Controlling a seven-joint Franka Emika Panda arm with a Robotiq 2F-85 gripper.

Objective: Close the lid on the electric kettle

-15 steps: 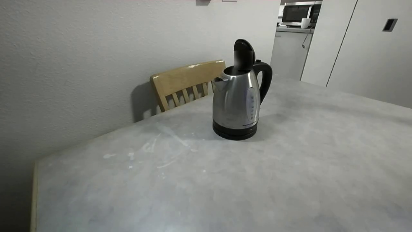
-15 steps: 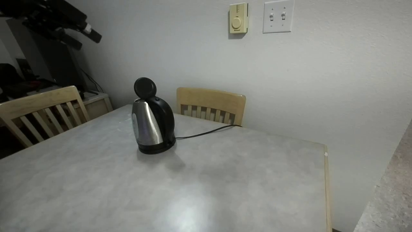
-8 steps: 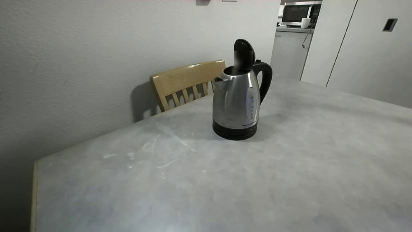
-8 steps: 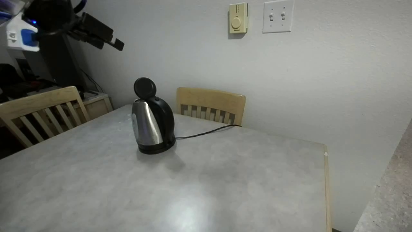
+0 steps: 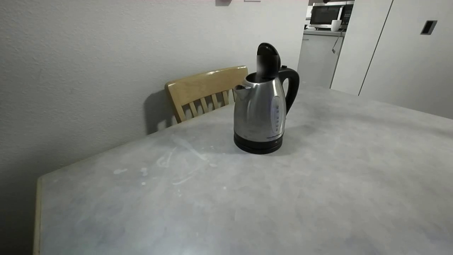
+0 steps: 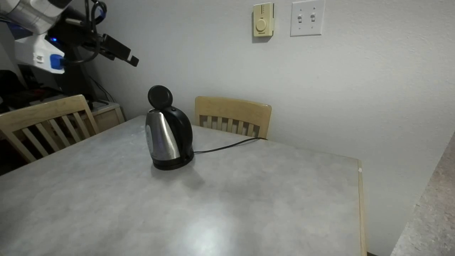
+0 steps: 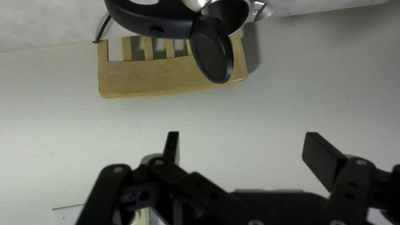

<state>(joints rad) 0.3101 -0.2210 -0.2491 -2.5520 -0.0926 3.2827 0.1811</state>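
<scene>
Hanging spread wide, nothing in its grasp, the gripper (image 7: 242, 137) is apart from the raised lid (image 7: 212, 51), and closing that is the job ahead! Best play: reach behind it from the handle (image 7: 147, 22) side, tip it toward the spout (image 5: 242, 92), then press softly, so the kettle (image 5: 260, 111), upright on the table (image 5: 318, 194) in both exterior views, doesn't skid. Beyond, a chair (image 7: 150, 78)!

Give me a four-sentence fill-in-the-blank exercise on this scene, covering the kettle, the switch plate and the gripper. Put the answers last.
1. The lid of the kettle is not shut but ____.
2. The kettle's handle is coloured ____.
3. The switch plate has ____ toggle switches.
4. The fingers of the gripper do not meet; they stand ____.

Missing words: open; black; two; apart.
</scene>
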